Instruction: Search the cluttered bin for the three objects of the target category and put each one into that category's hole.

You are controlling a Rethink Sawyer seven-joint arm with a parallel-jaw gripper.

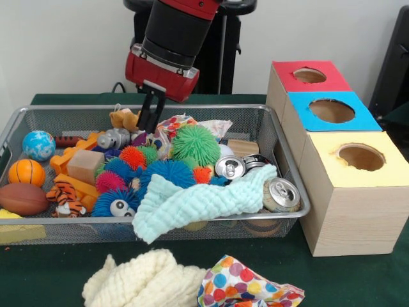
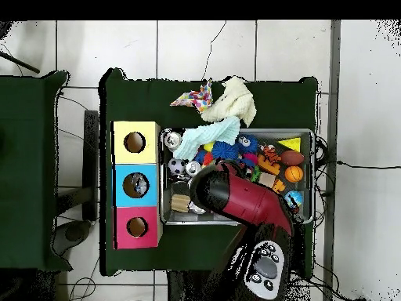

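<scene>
My gripper [image 1: 149, 121] hangs over the back of the wire bin [image 1: 291, 176], just above a grey toy [image 1: 114, 137] and beside a patterned cloth [image 1: 176, 125]. Seen side-on, its state is unclear, and nothing shows in it. The bin holds spiky balls in green [image 1: 195, 142], blue [image 1: 167, 173] and orange [image 1: 132, 156], three drink cans [image 1: 230, 167] [image 1: 255, 160] [image 1: 282, 194], a basketball [image 1: 26, 172], a football [image 1: 22, 199], a globe ball [image 1: 38, 144] and a tiger toy [image 1: 66, 198]. A mint cloth [image 1: 198, 201] drapes over the front rim. In the overhead view the arm [image 2: 243, 200] hides the gripper.
Three wooden boxes with holes stand beside the bin: red [image 1: 310, 75], blue [image 1: 331, 110], yellow [image 1: 361, 157]. Something lies inside the blue hole [image 2: 137, 185]. A cream cloth [image 1: 144, 278] and a polka-dot cloth [image 1: 246, 284] lie on the green table in front of the bin.
</scene>
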